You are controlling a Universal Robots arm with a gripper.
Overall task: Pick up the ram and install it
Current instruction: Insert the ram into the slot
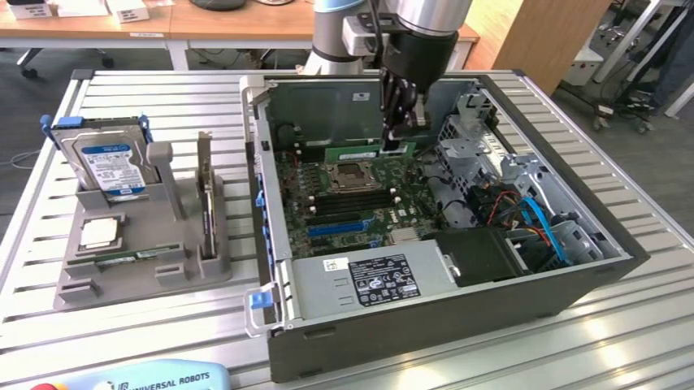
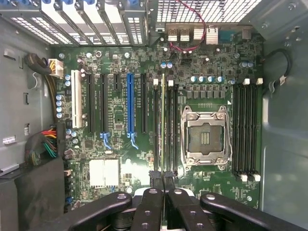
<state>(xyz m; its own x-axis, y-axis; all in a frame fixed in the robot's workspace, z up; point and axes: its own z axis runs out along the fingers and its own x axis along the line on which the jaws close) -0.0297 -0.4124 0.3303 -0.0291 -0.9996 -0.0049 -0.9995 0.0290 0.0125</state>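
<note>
The arm reached down into the open computer case [image 1: 434, 325] on the slatted surface [image 1: 162, 97]. Its gripper [image 1: 396, 146] had its jaws pinched onto the ram [image 1: 353, 153], gripping the green stick by its upper edge. From the wrist view the gripper [image 2: 162, 180] held the ram [image 2: 163, 125] edge-on, lined up along the memory slots just beside the empty processor socket [image 2: 204, 137]. I couldn't tell whether it was seated. Off to the exterior view's left, a grey holder [image 1: 141, 276] carried the hard drive [image 1: 109, 162].

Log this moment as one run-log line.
end effector: shut on ram | location: inside case, at memory slots beside CPU socket | seated: cannot tell
</note>
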